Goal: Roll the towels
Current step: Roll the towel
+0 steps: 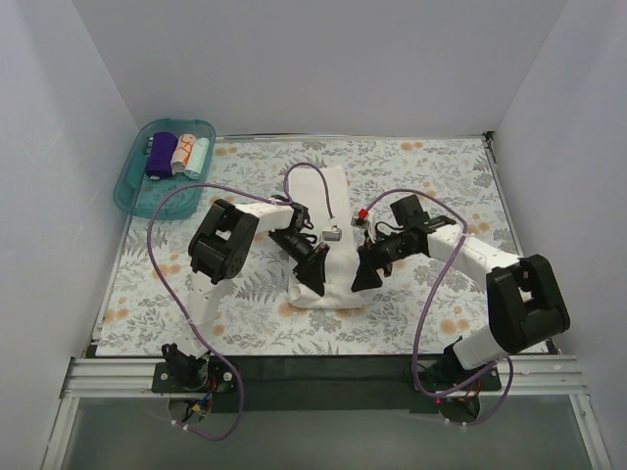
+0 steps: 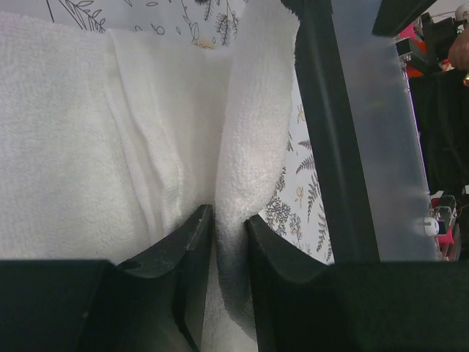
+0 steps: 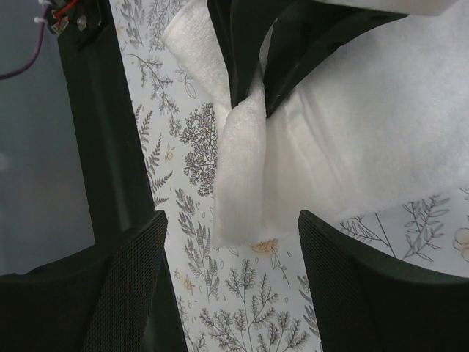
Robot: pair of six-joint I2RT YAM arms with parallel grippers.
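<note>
A white towel [image 1: 328,196] lies lengthwise in the middle of the floral sheet, its near end bunched up. My left gripper [image 1: 315,279] pinches a raised fold of that near edge; in the left wrist view the towel [image 2: 73,147] fills the narrow gap of the gripper [image 2: 229,220]. My right gripper [image 1: 364,277] stands open just right of it. In the right wrist view the hanging towel corner [image 3: 242,183] lies just ahead of the open gripper [image 3: 231,227], with nothing between its fingers. Three rolled towels, purple [image 1: 160,155], white-orange [image 1: 181,154] and pale teal [image 1: 199,157], lie in the tray.
A teal plastic tray [image 1: 132,186] stands at the back left corner. The floral sheet [image 1: 441,176] covers the table, with white walls on three sides. A black bar [image 1: 323,367] runs along the near edge between the arm bases.
</note>
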